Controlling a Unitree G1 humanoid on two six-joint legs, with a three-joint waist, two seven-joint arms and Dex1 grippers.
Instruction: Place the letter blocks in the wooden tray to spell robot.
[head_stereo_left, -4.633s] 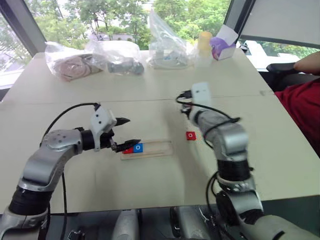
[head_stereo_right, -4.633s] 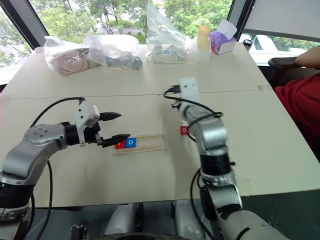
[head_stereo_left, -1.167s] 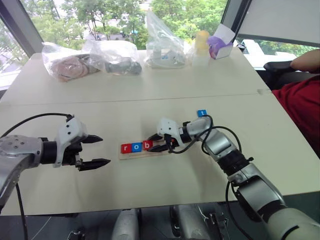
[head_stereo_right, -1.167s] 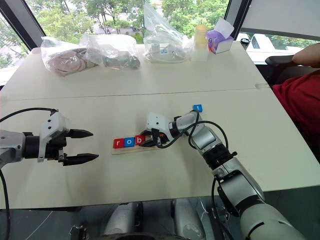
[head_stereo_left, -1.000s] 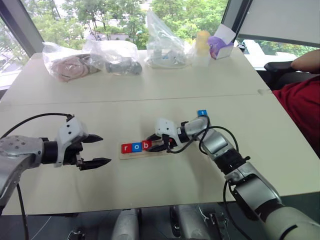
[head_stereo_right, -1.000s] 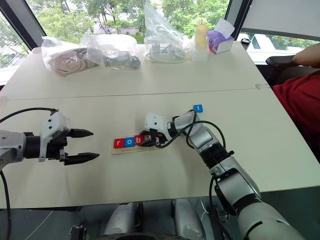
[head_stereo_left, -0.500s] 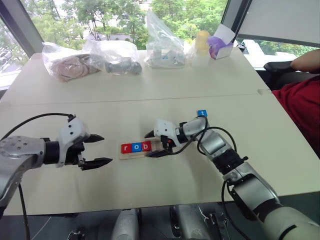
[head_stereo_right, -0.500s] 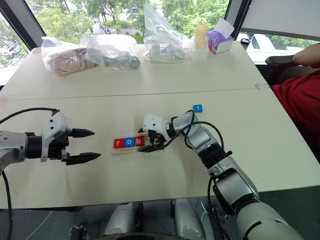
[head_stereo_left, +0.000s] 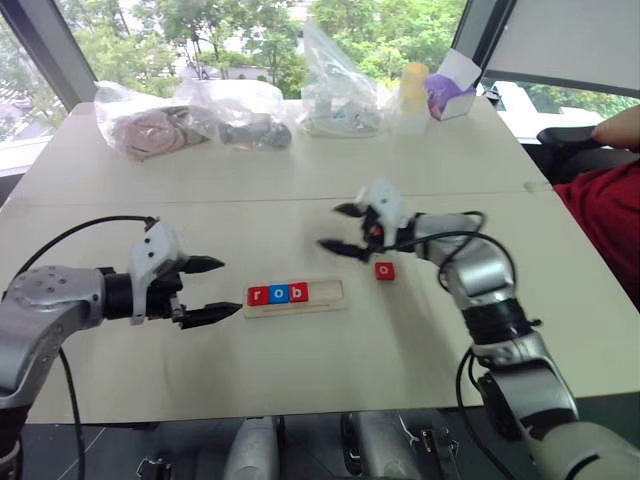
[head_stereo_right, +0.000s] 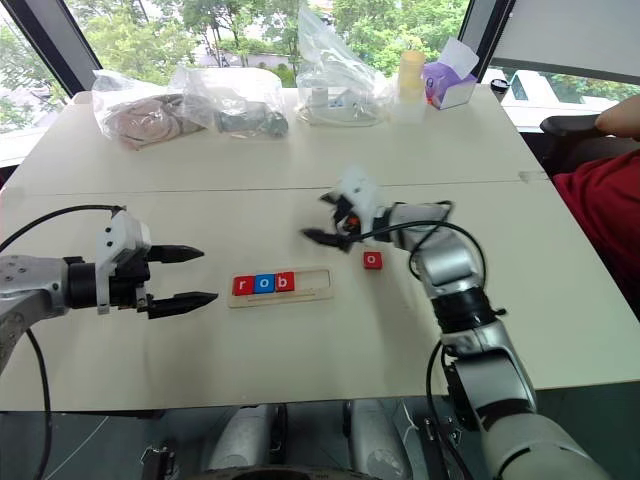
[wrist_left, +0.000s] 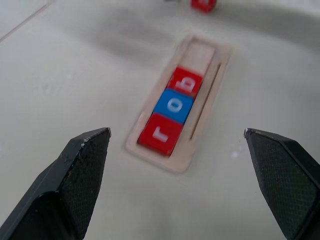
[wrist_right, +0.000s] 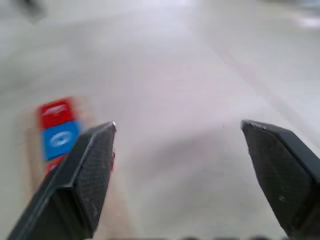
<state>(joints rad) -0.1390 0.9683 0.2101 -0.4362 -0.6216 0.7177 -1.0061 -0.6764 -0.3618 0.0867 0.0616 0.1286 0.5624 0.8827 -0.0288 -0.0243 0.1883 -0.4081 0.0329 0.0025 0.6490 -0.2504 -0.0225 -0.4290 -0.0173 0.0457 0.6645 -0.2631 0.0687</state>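
A pale surface (head_stereo_left: 300, 370) before bright windows: your left hand (head_stereo_left: 211, 289) hovers empty, fingers spread, left of the wooden tray (head_stereo_left: 330, 292), which holds r, o, b. Just right of it lies a red o block (head_stereo_left: 385, 270), likely light, stiff and slick; pinch its side edges. Your right hand (head_stereo_left: 338, 228) hangs wide apart, empty, above the surface.

Letter blocks: four in view. Three in the wooden tray (head_stereo_left: 296, 296), one count: red r (head_stereo_left: 258, 295), blue o (head_stereo_left: 278, 294), red b (head_stereo_left: 298, 292). One loose red o (head_stereo_left: 385, 270), centre right. Plastic bags: three, top of frame. End effectors: two.
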